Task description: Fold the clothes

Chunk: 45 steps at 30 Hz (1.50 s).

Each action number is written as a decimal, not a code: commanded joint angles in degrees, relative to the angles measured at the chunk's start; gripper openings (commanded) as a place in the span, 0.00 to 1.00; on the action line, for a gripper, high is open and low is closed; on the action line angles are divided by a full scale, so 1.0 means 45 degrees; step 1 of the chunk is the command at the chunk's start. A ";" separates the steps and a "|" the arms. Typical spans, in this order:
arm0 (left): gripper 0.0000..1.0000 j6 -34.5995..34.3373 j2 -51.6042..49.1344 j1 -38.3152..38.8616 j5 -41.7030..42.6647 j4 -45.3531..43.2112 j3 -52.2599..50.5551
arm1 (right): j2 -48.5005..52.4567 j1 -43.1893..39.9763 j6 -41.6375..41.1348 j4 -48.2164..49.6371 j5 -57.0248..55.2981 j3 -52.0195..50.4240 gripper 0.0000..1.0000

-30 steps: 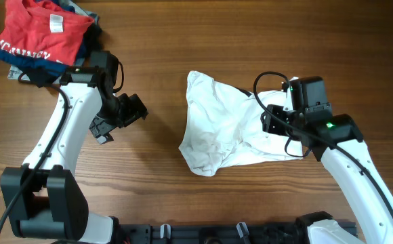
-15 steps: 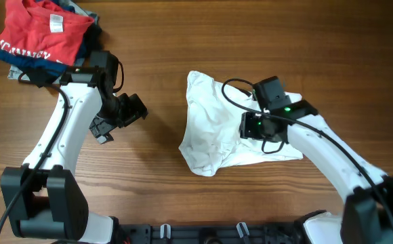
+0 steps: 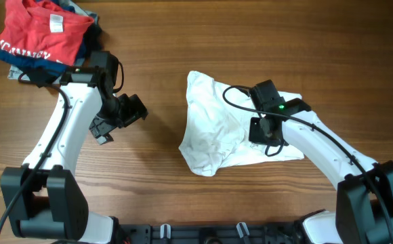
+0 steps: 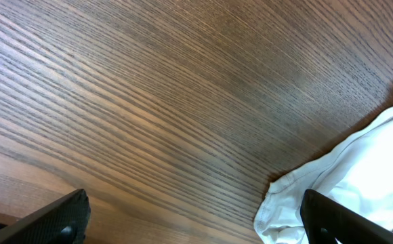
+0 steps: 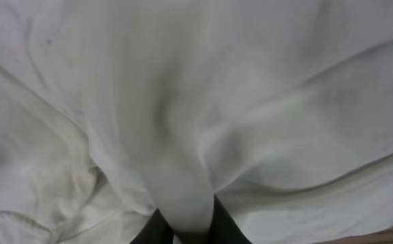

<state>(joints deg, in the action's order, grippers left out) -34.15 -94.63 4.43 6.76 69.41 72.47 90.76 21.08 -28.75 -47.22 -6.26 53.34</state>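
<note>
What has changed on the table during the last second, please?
The right gripper came down onto the right part of the shirt and closed on a fold of it. The shirt's outline looks much the same. The left gripper stayed open and in place; the red T-shirt did not move.

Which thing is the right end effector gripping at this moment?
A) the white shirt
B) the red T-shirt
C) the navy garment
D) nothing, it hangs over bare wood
A: in the right wrist view, the right end effector has its jaws closed on a bunched ridge of the white shirt, and white fabric fills the rest of that view.
</note>
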 commanded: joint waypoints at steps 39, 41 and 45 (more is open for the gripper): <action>1.00 0.0155 0.0005 -0.0010 0.0097 0.0053 -0.0068 | -0.5139 0.1073 0.0325 -0.1365 0.0563 0.0165 0.59; 1.00 0.0160 0.0005 -0.0010 0.0097 0.0063 -0.0068 | -0.5634 0.1073 -0.0092 -0.1258 0.0253 0.0165 0.43; 1.00 0.0160 0.0005 -0.0010 0.0097 0.0058 -0.0068 | -0.5872 0.1049 -0.0044 -0.0471 -0.0204 0.0151 0.04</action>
<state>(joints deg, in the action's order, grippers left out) -34.15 -94.63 4.43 6.74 69.47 72.47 64.53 25.74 -28.25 -51.11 -4.05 53.84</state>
